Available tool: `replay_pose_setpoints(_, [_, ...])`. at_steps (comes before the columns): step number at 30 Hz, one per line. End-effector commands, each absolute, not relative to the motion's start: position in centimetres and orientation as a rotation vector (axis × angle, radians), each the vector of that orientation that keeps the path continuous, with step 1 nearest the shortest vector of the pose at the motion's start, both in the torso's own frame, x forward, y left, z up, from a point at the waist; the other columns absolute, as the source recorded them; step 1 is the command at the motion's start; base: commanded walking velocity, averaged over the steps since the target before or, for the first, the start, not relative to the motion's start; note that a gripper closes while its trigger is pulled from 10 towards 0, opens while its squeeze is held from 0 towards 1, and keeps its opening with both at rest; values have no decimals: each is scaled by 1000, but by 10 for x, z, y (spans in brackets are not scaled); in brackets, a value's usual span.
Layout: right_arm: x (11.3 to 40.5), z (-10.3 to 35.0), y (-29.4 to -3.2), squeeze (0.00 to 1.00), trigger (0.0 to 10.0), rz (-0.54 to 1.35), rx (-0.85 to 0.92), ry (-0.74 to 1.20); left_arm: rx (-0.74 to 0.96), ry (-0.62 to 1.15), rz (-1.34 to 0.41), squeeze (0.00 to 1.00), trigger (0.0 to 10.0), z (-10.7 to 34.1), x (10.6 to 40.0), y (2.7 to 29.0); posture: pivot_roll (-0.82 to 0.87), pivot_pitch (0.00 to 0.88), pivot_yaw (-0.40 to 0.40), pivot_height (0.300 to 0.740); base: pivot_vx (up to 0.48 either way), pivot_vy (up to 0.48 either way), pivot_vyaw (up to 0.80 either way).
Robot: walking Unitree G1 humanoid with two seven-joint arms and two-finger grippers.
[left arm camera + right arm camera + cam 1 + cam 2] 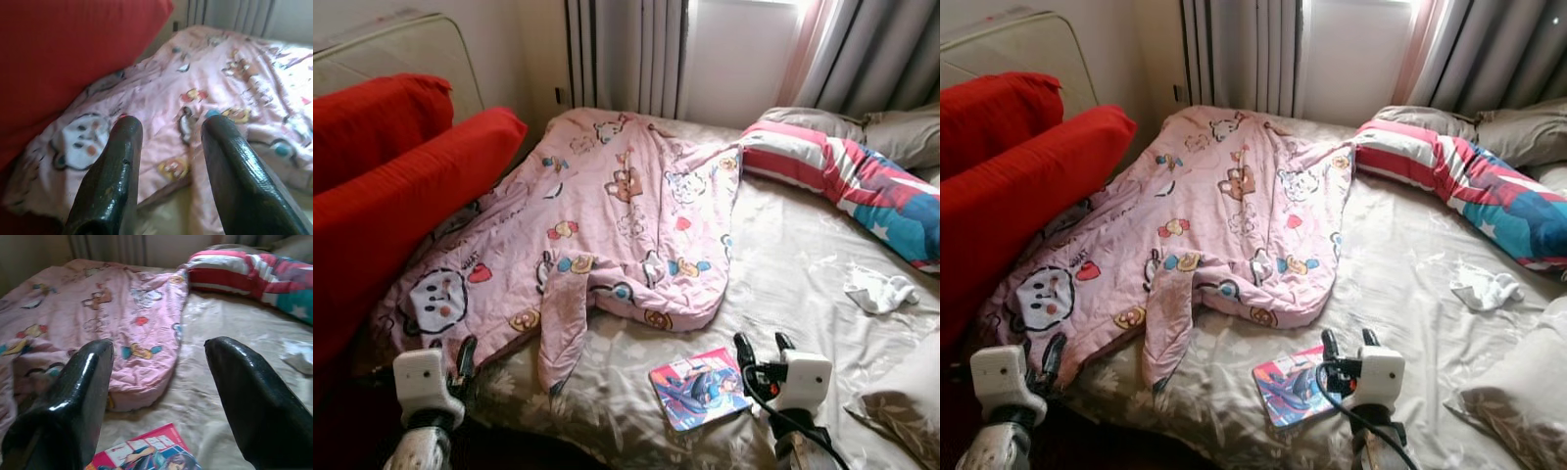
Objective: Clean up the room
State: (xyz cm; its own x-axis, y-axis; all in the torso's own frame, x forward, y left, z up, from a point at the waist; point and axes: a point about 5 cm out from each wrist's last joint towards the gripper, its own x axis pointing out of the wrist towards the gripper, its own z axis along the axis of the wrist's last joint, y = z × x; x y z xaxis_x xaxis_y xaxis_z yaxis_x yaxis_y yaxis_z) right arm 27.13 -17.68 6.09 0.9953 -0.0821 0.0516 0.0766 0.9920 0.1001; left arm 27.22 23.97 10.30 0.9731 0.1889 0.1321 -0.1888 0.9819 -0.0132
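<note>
1. Two red cushions (386, 186) stand stacked along the bed's left edge, from about 9 to 10 o'clock in the head views, with a pale mattress (401, 44) propped against the wall behind them at 11 o'clock.
2. The left gripper (467, 358) hangs at 7 o'clock over the near left corner of the bed, its two black fingers (110, 176) spread apart and holding nothing, pointed at the quilt's near hem.
3. A pink cartoon-print quilt (607, 225) lies crumpled across the left half of the bed (803, 264), running from 12 o'clock down to 8 o'clock, with one narrow flap hanging toward the near edge.
4. A comic book (700, 389) with a pink-and-blue cover lies flat on the beige floral sheet at 6 o'clock, just beside the quilt's near fold and apart from it.
5. The right gripper (764, 345) sits at 5 o'clock, just right of the book, jaws released and empty above the sheet.
6. A white crumpled cloth (879, 290) lies on the sheet at 3 o'clock.
7. A red, white and blue striped pillow (862, 181) lies at 2 o'clock, with grey pillows (891, 132) behind it below the curtains (626, 54).
</note>
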Motion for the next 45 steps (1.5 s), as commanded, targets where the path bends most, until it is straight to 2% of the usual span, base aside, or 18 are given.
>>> replay_pose_setpoints(1, [271,61,-176,0,10000,-114,134,-46,-34,-132,175,0,10000,108,277,234,-33,100,-28,740,0,0,-712])
replay_pose_setpoints(8, [272,63,-167,0,10000,-91,145,-35,-30,-87,122,0,10000,100,273,224,-29,89,-24,740,0,0,-718])
replay_pose_setpoints(20, [275,69,-154,0,10000,-64,163,-38,-15,-94,83,0,10000,109,275,221,-32,148,-22,740,0,0,-712])
replay_pose_setpoints(32, [278,73,-152,0,10000,-57,169,-39,-3,-91,65,0,10000,110,275,215,-27,156,-29,740,0,-365,0])
replay_pose_setpoints(37, [280,74,-151,0,10000,-47,180,-34,-2,-91,70,0,10000,110,275,216,-26,155,-32,740,0,-409,-619])
replay_pose_setpoints(45, [281,75,-150,0,10000,-30,170,-41,6,-85,59,0,10000,111,275,215,-28,157,-31,740,0,-66,-122])
